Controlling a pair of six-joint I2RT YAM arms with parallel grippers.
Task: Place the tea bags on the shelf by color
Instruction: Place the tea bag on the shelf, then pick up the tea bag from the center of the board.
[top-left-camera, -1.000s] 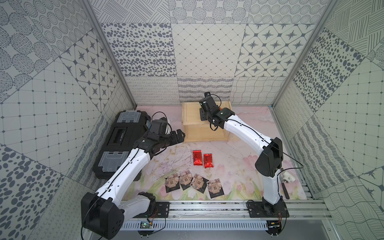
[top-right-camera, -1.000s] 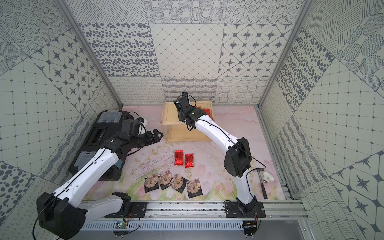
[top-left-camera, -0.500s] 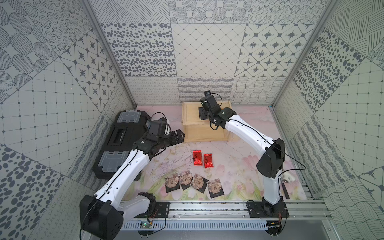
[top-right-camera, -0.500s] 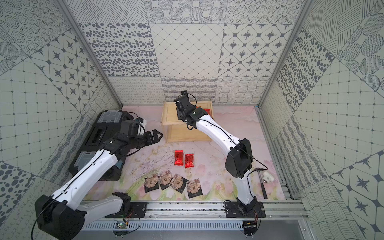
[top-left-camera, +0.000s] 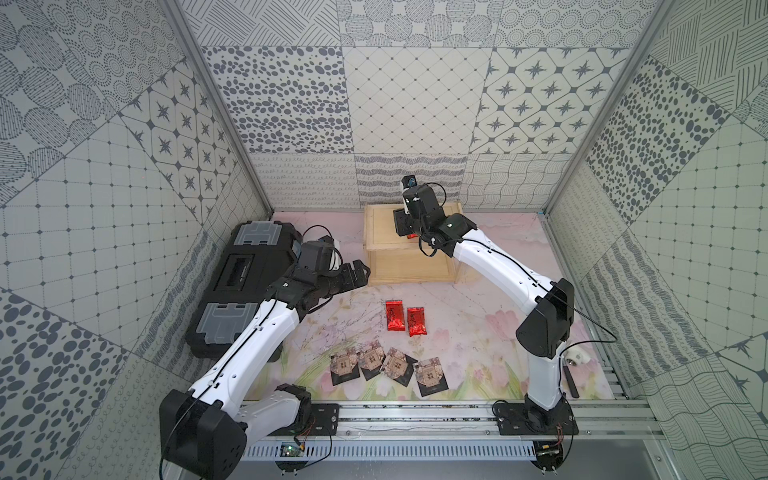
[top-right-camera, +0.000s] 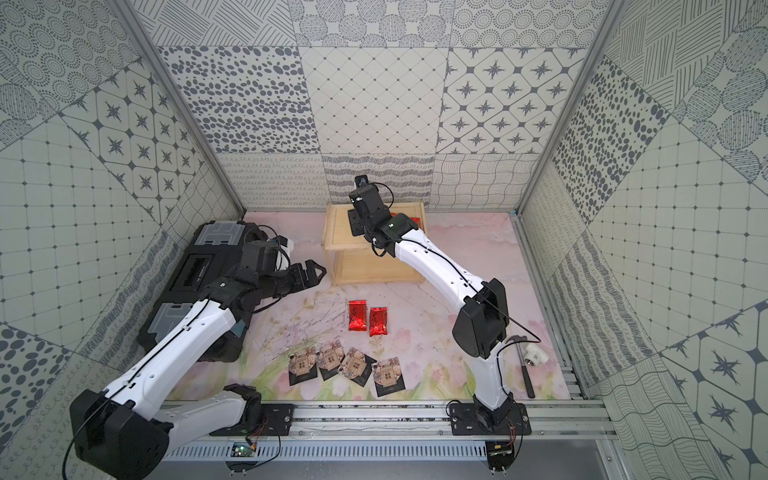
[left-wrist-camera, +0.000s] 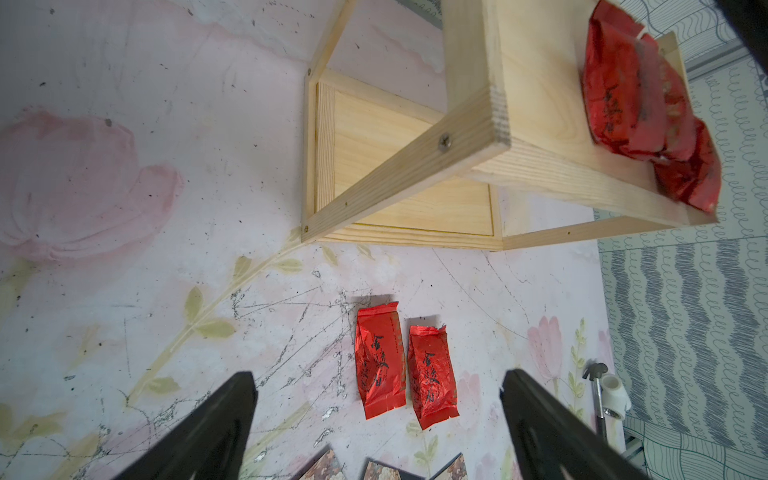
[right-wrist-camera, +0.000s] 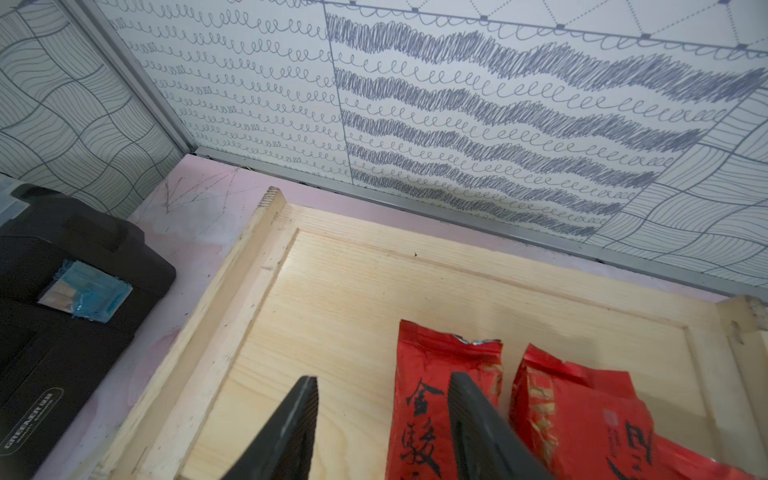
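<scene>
**While two red tea bags lie loose, both hands hold nothing**

Top views: the left hand (top-left-camera: 359, 270) hangs spread wide and empty, left of centre, near the shelf (top-left-camera: 386, 226). The right hand (top-left-camera: 405, 224) is over the shelf's top tier, its fingers hidden. Two red tea bags (top-left-camera: 395, 316) lie mid-frame on the surface (top-left-camera: 478, 299), with four black tea bags (top-left-camera: 390, 365) in a row below them.

Left wrist view: an overlapping red pile (left-wrist-camera: 640, 104) lies on the top tier.

Right wrist view: the right fingers (right-wrist-camera: 291, 424) stand partly apart with bare wood and part of a red sachet between them. One overlaps that sachet (right-wrist-camera: 428, 365); whether they touch is unclear.
</scene>
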